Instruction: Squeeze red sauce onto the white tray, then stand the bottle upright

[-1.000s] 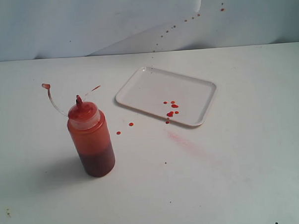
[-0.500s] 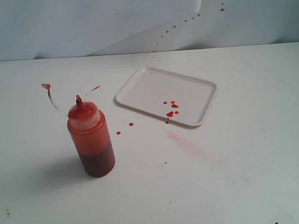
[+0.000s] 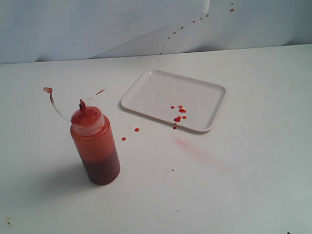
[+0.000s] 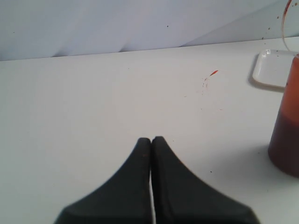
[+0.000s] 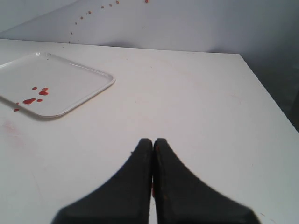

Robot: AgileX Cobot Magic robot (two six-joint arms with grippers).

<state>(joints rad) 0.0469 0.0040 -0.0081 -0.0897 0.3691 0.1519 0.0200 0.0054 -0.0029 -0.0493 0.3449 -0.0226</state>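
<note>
Orange-red bottle (image 3: 95, 145) stands upright, nozzle (image 3: 82, 104) apparently up; left fingers (image 4: 131, 186), right fingers (image 5: 131, 186) pressed together, empty.

- Bottle (image 3: 95, 145): smooth translucent plastic, orange-red tint
- Tray (image 3: 160, 91): smooth white plastic, faint sheen
- Sauce (image 3: 177, 118): glossy wet drops
- Table (image 3: 251, 170): white, matt, smooth
- Backdrop (image 3: 90, 26): pale, matt, creased
- Left gripper (image 4: 151, 140) and right gripper (image 5: 153, 141): matt black, smooth, looks like plastic
</note>
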